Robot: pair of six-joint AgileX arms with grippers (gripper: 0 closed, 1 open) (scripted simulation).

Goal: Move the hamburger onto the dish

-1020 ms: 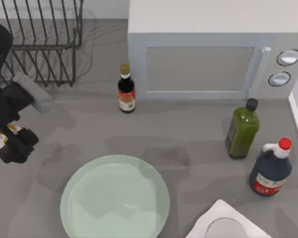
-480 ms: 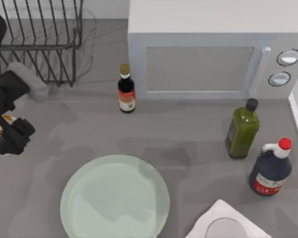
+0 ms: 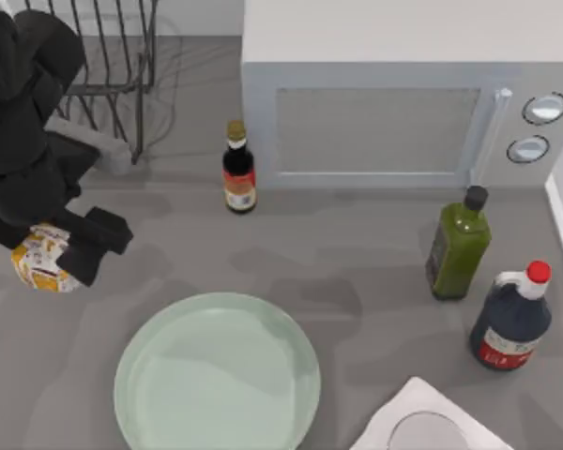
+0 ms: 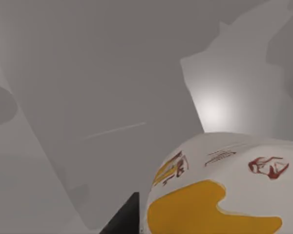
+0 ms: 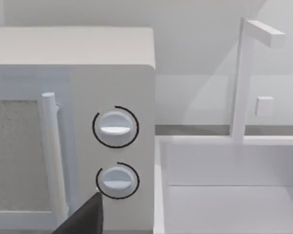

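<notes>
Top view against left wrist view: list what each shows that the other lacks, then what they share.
Top view alone: the dish, the microwave, three bottles including the green one, the wire rack, and the left end effector closed around the hamburger, at the table's left, off the dish. Left wrist view alone: the wrapper's yellow patch and red line drawings up close. Shared: the hamburger and grey tabletop.

Hamburger (image 3: 42, 263): my left arm covers its upper part. Dish (image 3: 217, 375): near rim cut by frame edge. White square object (image 3: 432, 424): partly cropped.
</notes>
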